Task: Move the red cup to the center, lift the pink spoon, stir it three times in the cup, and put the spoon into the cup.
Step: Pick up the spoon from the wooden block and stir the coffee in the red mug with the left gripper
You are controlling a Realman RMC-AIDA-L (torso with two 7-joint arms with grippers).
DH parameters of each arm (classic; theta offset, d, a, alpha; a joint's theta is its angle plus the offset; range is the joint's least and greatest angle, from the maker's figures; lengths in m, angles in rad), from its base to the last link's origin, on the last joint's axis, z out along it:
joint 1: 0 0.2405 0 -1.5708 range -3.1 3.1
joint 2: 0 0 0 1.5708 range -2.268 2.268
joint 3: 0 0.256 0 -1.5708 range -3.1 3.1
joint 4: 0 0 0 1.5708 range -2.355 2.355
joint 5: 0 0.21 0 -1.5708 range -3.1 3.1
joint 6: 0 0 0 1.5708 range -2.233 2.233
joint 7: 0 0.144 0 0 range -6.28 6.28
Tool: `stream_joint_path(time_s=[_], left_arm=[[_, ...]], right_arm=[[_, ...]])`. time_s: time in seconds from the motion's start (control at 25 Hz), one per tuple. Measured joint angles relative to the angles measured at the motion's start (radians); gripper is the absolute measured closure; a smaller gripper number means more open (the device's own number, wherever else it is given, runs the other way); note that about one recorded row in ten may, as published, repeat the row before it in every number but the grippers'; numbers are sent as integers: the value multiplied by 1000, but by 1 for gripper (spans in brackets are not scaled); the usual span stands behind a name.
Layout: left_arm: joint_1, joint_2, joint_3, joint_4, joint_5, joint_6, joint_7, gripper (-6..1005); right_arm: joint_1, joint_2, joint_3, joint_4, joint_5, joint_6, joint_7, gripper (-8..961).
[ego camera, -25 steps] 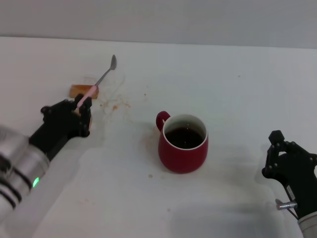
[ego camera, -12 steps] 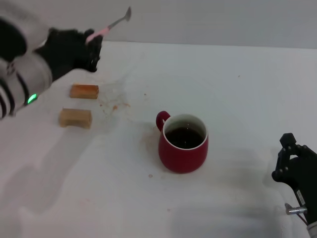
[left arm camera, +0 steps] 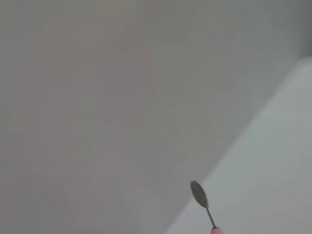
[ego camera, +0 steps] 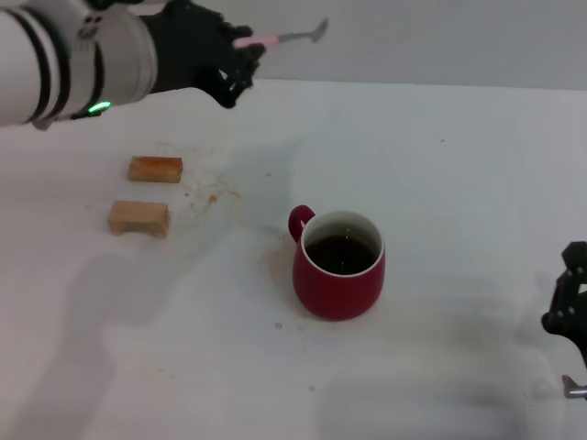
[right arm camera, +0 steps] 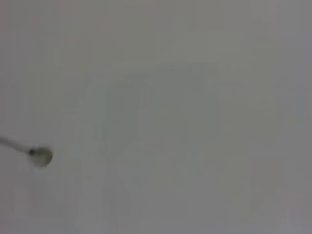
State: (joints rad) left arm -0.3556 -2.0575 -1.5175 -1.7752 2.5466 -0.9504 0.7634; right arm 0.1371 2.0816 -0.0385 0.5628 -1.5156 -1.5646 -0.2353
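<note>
Left gripper [ego camera: 240,57] pinches the pink spoon [ego camera: 280,38] by its handle, high over the table's far left

Table [ego camera: 459,165], then red cup [ego camera: 339,264] at centre, partly full of dark liquid: a fast drop could splash or tip it, and the slim handle may twist in the grip; right gripper [ego camera: 573,307] moves off at the near right edge, fingers unclear

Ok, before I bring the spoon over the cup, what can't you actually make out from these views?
- Left gripper, head view: its dark fingers merge; the hold on the pink spoon can't be traced.
- Pink spoon, left wrist view: the handle is cut off by the frame edge.
- Right gripper, head view: cut off at the frame edge.
- Red cup: liquid depth unreadable; absent from both wrist views.
- Right wrist view: blurred.
</note>
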Motion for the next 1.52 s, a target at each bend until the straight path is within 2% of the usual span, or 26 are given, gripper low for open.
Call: stream_joint_path(time_s=[0.04, 0.24, 0.48, 0.64, 1.08, 1.28, 1.52], left_arm=[[-27, -7, -13, -11, 16, -68, 26, 862], [-127, 2, -51, -56, 22, -304, 28, 862], [-200, 3, -122, -113, 27, -488, 59, 863], [-210, 2, -146, -161, 24, -578, 78, 863], [-182, 1, -115, -231, -38, -687, 77, 863], [-181, 0, -90, -237, -36, -764, 72, 863], [-172, -2, -73, -238, -34, -784, 70, 863]], right_arm=[[-12, -1, 6, -2, 2, -20, 6, 953], [-30, -2, 14, -16, 16, -47, 20, 952], [-37, -2, 28, -29, 65, -80, 22, 952], [-57, -2, 56, -40, 80, -102, 23, 952], [-76, 0, 64, -91, 266, -162, 24, 952], [-82, 1, 65, -100, 276, -164, 24, 953], [-83, 2, 63, -100, 277, -164, 24, 952]])
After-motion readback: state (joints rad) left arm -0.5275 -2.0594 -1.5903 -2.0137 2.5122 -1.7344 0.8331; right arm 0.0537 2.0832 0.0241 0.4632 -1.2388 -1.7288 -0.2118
